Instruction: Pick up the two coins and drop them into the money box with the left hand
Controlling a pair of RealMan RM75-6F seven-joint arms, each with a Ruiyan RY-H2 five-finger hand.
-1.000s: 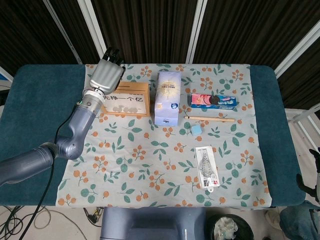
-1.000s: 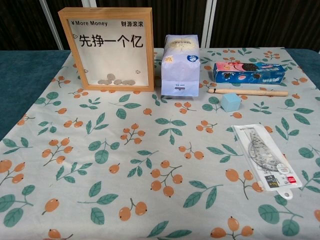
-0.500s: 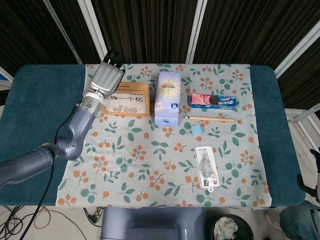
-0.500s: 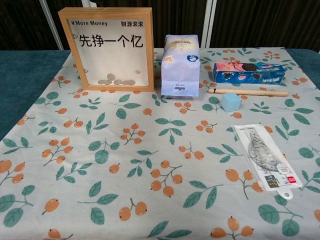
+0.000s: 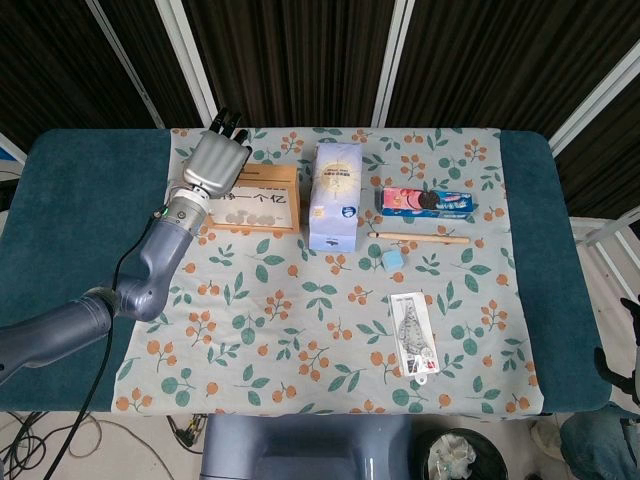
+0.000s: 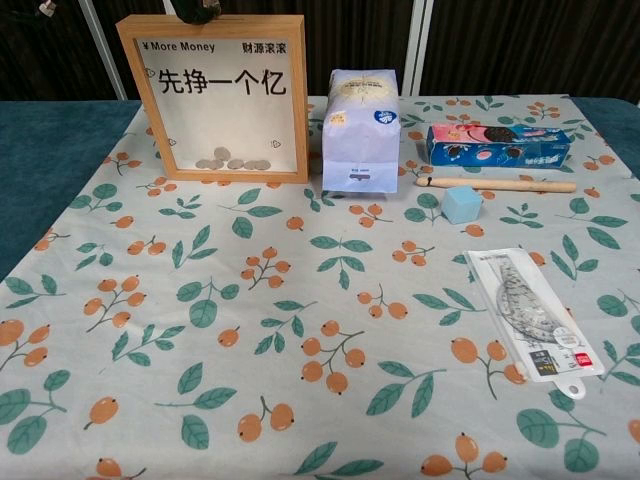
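The money box, a wooden frame with a clear front, stands upright in the upper left of the chest view, and a small heap of coins already lies along its bottom. No loose coin shows on the cloth in either view. In the head view the left hand hovers above the box's top edge at the upper left, fingers pointing away from the camera; whether they are parted or pinch a coin cannot be told from here (the chest view catches only a dark fingertip at the top rim). The right hand is only partly in view, at the right edge of the head view.

If a coin is in the fingers, the drop probably wants it held edge-on and lined up along the slot, low over the top edge, then a gentle release without nudging the frame. To the right, the paper bag stands just beside the box, so the arm should keep clear of it.
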